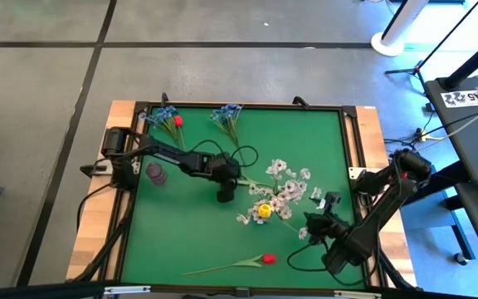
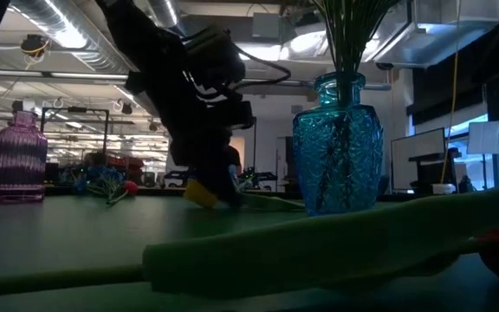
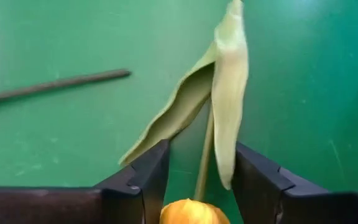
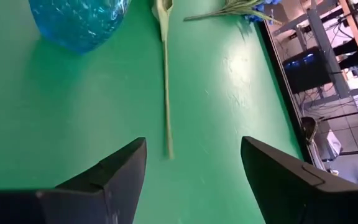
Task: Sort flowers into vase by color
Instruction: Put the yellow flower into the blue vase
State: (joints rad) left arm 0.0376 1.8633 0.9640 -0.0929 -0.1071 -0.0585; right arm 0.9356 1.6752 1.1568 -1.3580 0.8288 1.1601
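high view has the left gripper [image 1: 225, 196] mid-mat, jaws parted around the yellow tulip [image 3: 193, 212] and its stem, not clamped, so it could slip free, while the right gripper [image 1: 332, 202] waits partly open beside the blue vase [image 4: 79, 22].

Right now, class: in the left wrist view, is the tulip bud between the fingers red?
No. The bud between the left gripper's fingers is yellow-orange, its green stalk running between them.

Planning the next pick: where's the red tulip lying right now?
In the high view the red tulip lies alone on the green mat near the table's front edge, right of centre, below the yellow tulip and left of the right gripper.
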